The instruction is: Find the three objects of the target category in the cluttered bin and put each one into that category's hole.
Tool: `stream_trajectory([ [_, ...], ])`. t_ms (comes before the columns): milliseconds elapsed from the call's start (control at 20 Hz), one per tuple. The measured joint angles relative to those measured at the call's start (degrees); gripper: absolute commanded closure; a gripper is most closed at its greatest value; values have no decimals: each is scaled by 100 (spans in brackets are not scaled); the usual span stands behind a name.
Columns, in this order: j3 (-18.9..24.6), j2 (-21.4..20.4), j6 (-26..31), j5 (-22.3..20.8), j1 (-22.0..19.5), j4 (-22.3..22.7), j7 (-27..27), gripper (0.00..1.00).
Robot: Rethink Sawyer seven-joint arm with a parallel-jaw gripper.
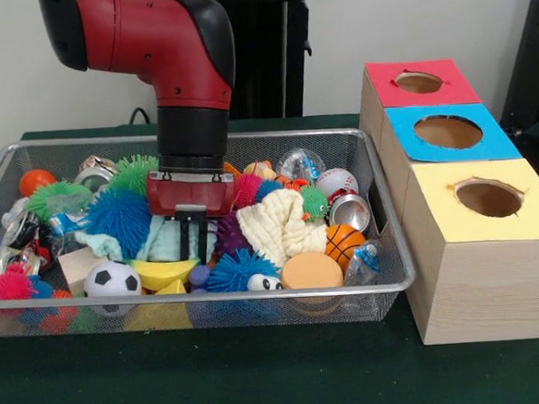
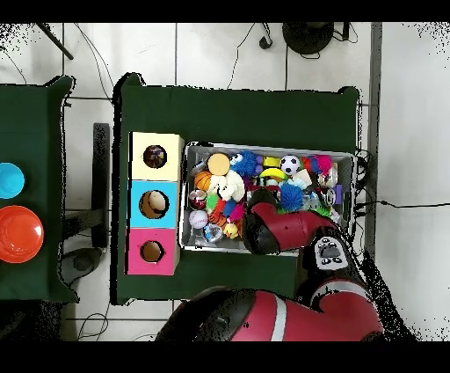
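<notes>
The wire mesh bin (image 1: 212, 299) sits on the green table and is packed with toys. My gripper (image 1: 194, 249) hangs from the red arm into the bin's middle, open, its tips just above a mint towel (image 1: 166, 243), holding nothing. A whitish crumpled wad (image 1: 298, 163) lies at the back of the bin, another (image 1: 363, 262) at the front right corner, and a pale one (image 1: 14, 218) at the left end. I cannot make out a dotted multicoloured wad. The yellow-topped box's hole (image 1: 488, 198) is right of the bin. In the overhead view the arm (image 2: 277, 230) hides the gripper.
A cream towel (image 1: 271, 225), a blue spiky ball (image 1: 118, 217), a soccer ball (image 1: 111, 280), a basketball (image 1: 344, 243) and a can (image 1: 349, 213) crowd around the gripper. Blue-topped (image 1: 447, 131) and red-topped (image 1: 418, 81) boxes stand behind the yellow one. Bowls (image 2: 19, 234) sit on a side table.
</notes>
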Motion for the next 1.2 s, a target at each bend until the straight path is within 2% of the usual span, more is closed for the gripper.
stream_trajectory([
  [50, 122, -74, 230, 0, -81, 12, 0, 100],
  [250, 291, -204, 548, 0, -208, 90, 0, 100],
  [550, 623, -678, 1203, -1, -445, 464, 0, 100],
  [1200, 917, -1449, 1697, -5, -595, 1062, 0, 100],
])
